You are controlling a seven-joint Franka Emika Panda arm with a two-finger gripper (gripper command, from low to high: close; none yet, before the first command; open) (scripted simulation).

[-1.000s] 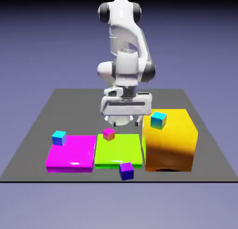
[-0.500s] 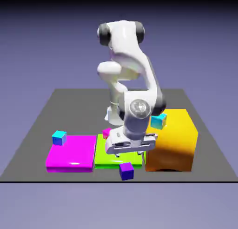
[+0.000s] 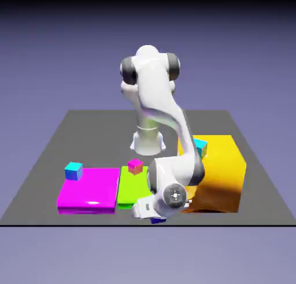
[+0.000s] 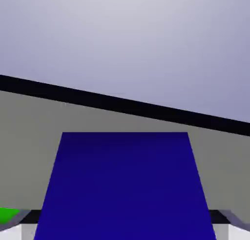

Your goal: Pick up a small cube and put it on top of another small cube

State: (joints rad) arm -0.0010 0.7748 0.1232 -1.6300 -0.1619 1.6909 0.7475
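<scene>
The small cube (image 4: 125, 185) fills the hand view as a wide dark blue face between my grey fingertips (image 4: 225, 218). In the exterior view only a blue sliver of that cube (image 3: 157, 220) shows under the hand, on the table near its front edge. My gripper (image 3: 154, 213) is down low there, shut on it. Another small cube (image 3: 73, 171), cyan on top with blue sides, rests on the back left corner of the magenta slab (image 3: 87, 193), well off to the exterior view's left of the gripper.
A green slab (image 3: 130, 187) lies beside the magenta one and carries a magenta-topped cube (image 3: 135, 166). A tall orange block (image 3: 222, 173) stands at the right with a bigger cyan cube (image 3: 200, 145) on it, partly behind the arm. The table's front edge runs just below the gripper.
The arm swung forward and down from above the green slab to the purple cube at the table's front. The jaws, open before, have closed on it.
</scene>
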